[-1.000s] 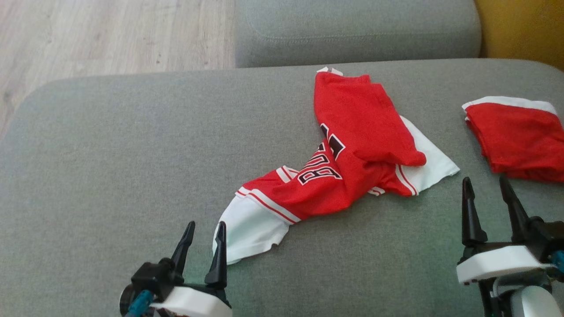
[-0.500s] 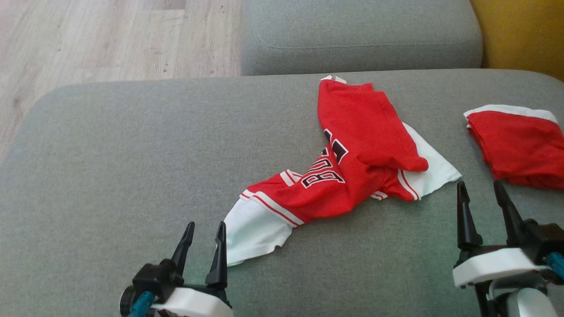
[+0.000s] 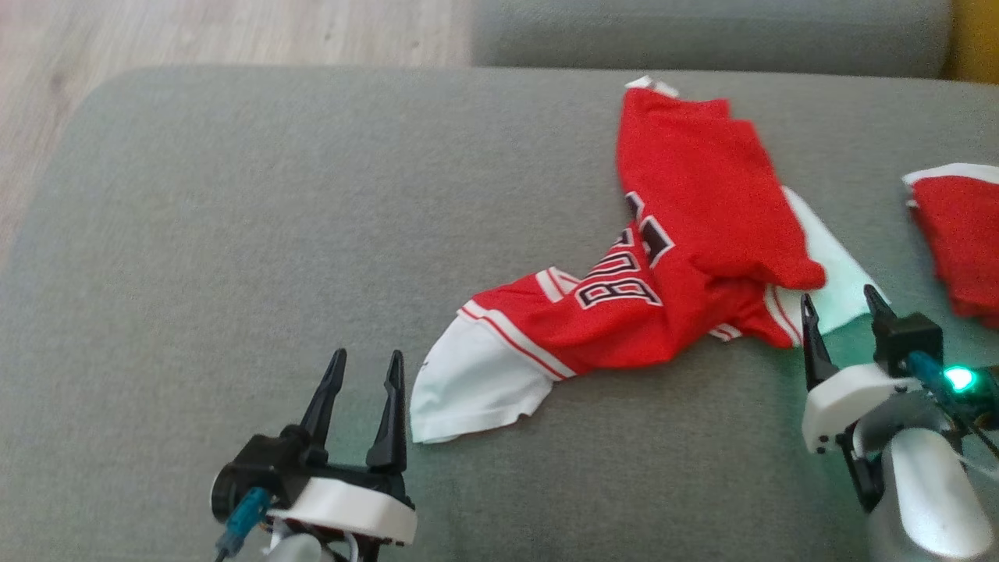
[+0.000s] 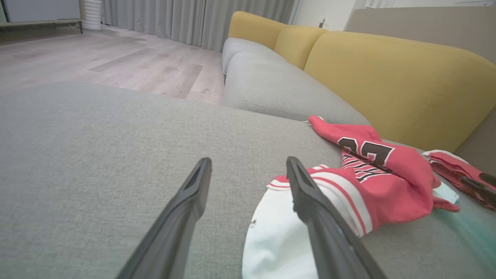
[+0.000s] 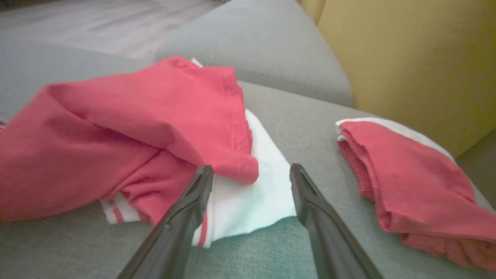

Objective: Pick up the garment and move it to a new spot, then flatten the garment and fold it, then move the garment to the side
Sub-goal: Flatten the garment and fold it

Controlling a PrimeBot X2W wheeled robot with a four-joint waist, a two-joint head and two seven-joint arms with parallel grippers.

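Jaws wide, left gripper (image 3: 367,355) and right gripper (image 3: 837,295) flanking garment (image 3: 687,234), folded red cloth (image 3: 960,234) nearby

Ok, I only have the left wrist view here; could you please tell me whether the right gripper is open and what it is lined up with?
Observer: The right gripper is open, and the corner of the red jersey's far white sleeve shows between its fingers.
Operator: Thank you. Is it near the other garment?
Observer: The folded red garment lies to that gripper's right, apart from the jersey, with bare grey cushion between them.
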